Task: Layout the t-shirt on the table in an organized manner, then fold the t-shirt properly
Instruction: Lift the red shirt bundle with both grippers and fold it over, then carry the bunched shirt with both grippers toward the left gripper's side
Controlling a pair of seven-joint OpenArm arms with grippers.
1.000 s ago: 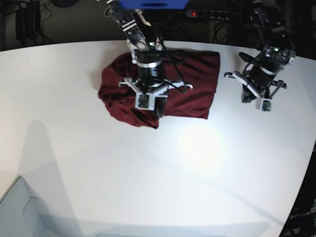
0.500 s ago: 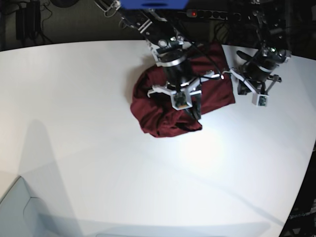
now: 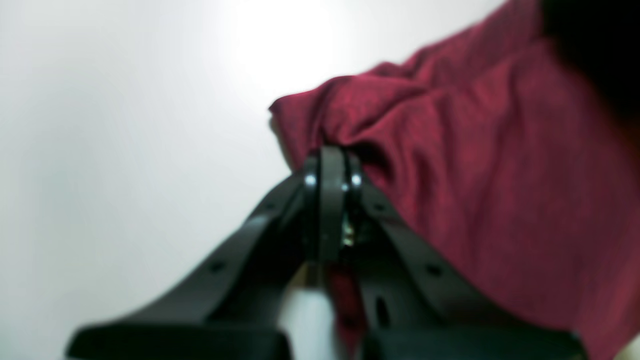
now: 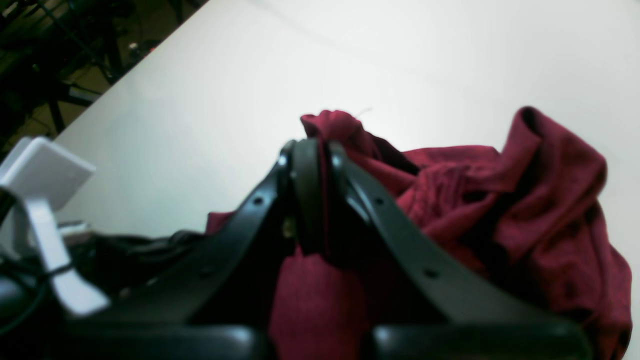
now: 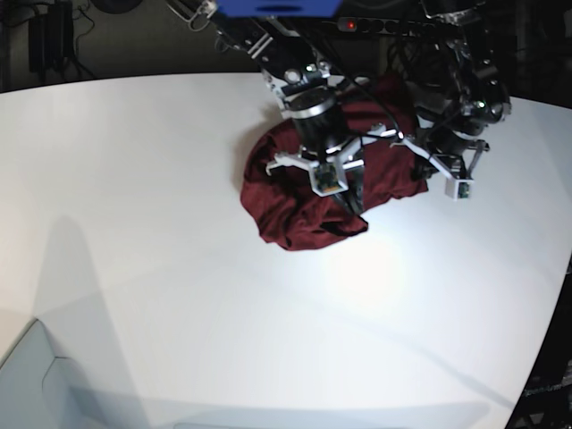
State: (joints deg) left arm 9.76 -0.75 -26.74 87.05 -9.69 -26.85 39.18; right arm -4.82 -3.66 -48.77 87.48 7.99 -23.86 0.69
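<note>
My left gripper: shut and empty at dark maroon jersey t-shirt edge | my right gripper: clamped on bunched cloth | glossy white table: shirt crumpled.

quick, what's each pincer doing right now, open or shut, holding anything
Left pincer: shut, holding nothing.
Right pincer: shut, gripping a bunched fold of the t-shirt.

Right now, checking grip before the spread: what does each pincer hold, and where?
Only one holds the t-shirt: left pincer shut and empty, right pincer on a bunched fold.
</note>
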